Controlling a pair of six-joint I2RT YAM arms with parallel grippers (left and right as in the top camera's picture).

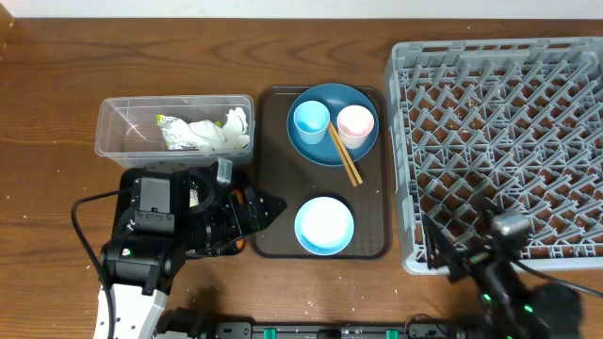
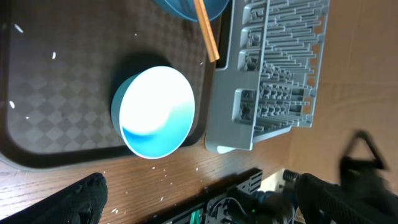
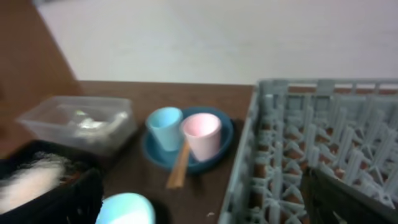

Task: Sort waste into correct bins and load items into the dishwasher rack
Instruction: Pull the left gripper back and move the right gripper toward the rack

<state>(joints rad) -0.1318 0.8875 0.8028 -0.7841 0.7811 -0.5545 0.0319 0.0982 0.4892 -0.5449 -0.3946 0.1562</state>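
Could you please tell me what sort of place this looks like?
Probably a mock dish-clearing station on a wooden table: a grey dishwasher rack, a brown tray bearing a bowl and cups, and a clear tub holding waste.

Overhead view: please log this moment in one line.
left gripper open | right gripper open | dishwasher rack empty | pink cup, chopsticks on dark blue dish | tissue in clear tub

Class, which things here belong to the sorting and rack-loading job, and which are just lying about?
Job: clear tub, tissue, wrapper, dark blue dish, light blue cup, pink cup, chopsticks, light blue bowl, dishwasher rack.
Lying about: brown serving tray, wooden table.
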